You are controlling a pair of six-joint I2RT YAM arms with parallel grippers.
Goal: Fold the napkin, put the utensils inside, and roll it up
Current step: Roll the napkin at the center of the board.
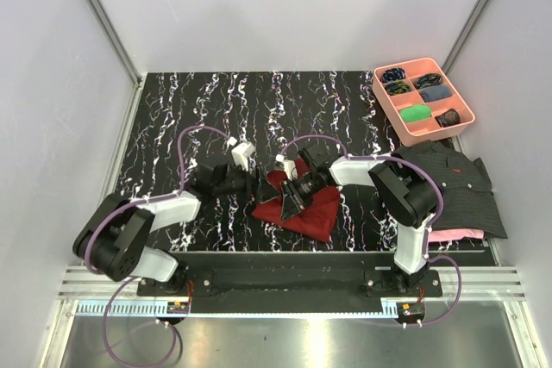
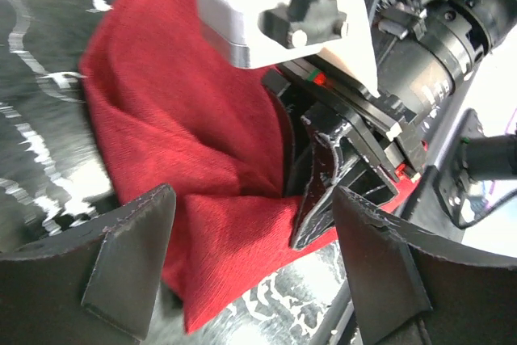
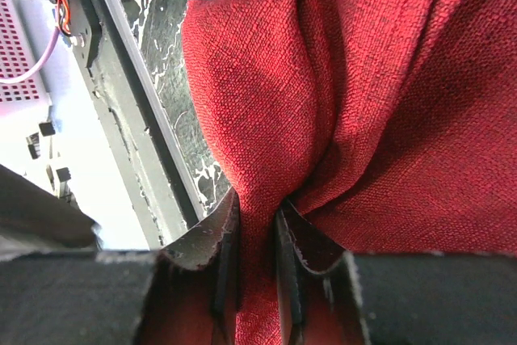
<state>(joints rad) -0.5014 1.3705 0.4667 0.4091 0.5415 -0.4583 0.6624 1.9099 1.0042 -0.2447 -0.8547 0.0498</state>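
Arms both bend inward, low over the bench (image 1: 172,109) near its front edge. Right fingers (image 3: 202,244) pinch a bunched fold of the napkin (image 3: 388,78), which lies crumpled there. Left fingers (image 2: 121,256) spread wide, facing them across the cloth, perhaps just clear of it. Shirt (image 1: 453,183) and tray (image 1: 440,134) sit well to the right.

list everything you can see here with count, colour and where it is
dark red square cloth napkin: one, maroon, bunched at table centre, near the front edge
pink plastic compartment tray: one, pink, far right corner
small items in the tray: six, mostly dark, one green, one blue, one per compartment
dark striped shirt: one, black-grey, right edge
pink cloth: one, pink, under the shirt's near edge
black white-veined table: one, under everything
left hand: one, black, open at the napkin's left
right hand: one, black, shut on the napkin
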